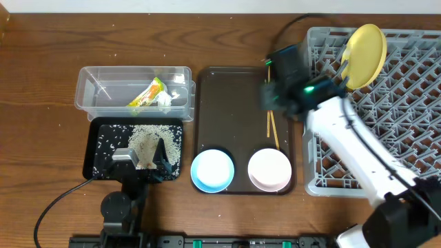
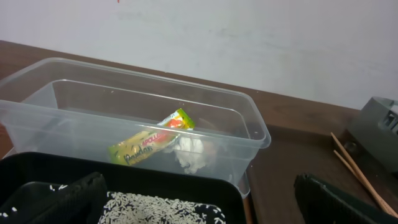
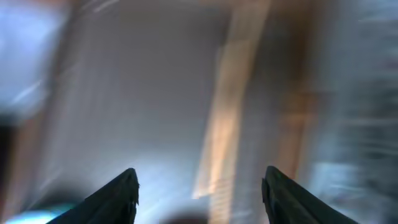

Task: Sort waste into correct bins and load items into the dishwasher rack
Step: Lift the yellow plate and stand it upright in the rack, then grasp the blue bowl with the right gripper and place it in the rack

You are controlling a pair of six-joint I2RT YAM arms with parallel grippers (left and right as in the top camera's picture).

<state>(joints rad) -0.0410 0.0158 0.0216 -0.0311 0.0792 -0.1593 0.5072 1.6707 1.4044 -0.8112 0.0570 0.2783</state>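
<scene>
Wooden table | right jaws apart, seemingly over chopsticks | wrist view blurred

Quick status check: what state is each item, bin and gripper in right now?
clear tub: holds wrapper, paper scrap
black tray: holds rice
yellow plate: on edge in rack
blue bowl: upright, empty
white-pink bowl: upright, empty
chopsticks: flat on brown tray
left gripper: open
right gripper: open

The right end effector gapes wide below a blurred pale tan streak
</scene>
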